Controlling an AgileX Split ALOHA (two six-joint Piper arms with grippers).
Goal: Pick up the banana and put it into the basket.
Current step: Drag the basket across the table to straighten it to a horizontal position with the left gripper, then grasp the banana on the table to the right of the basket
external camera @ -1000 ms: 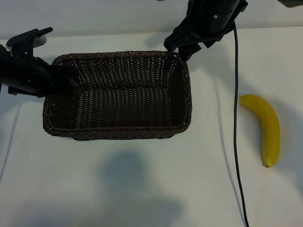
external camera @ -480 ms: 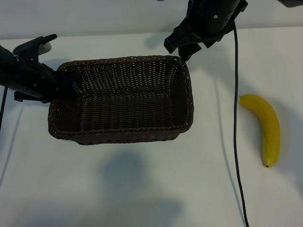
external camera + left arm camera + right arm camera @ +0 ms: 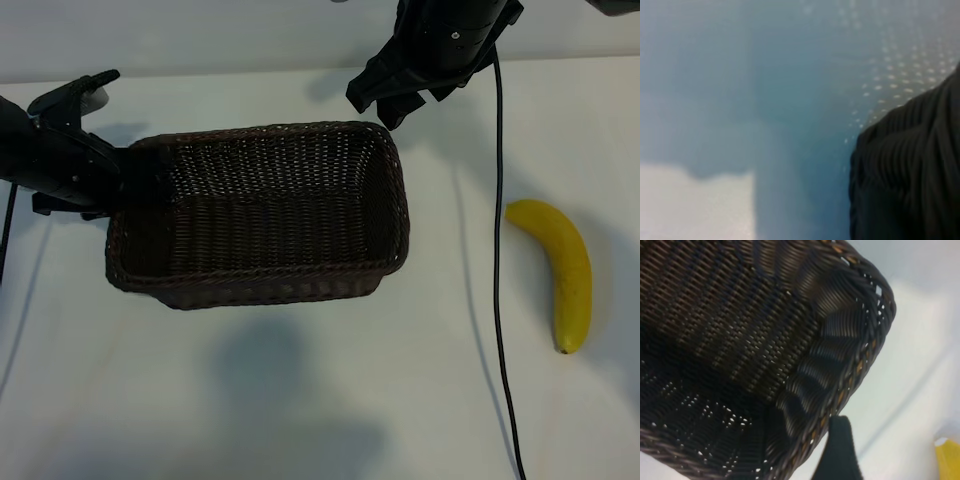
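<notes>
The dark brown wicker basket (image 3: 260, 275) sits mid-table, slightly skewed. My left gripper (image 3: 125, 175) is at its left end wall, dark against the weave. The left wrist view is blurred and gives only a dark ribbed shape (image 3: 910, 170). My right gripper (image 3: 378, 105) hangs open over the basket's far right corner and holds nothing. In the right wrist view one finger (image 3: 837, 450) stands just outside the braided rim of the basket (image 3: 765, 340). The yellow banana (image 3: 565, 270) lies alone on the table to the right, far from both grippers; its edge shows as banana (image 3: 950, 460).
A black cable (image 3: 497, 250) runs from the right arm down across the white table, between the basket and the banana. Bare table lies in front of the basket.
The basket has slid a little to the right and toward the front and turned slightly, with the left gripper moving along at its left end. The right gripper and the banana have stayed put.
</notes>
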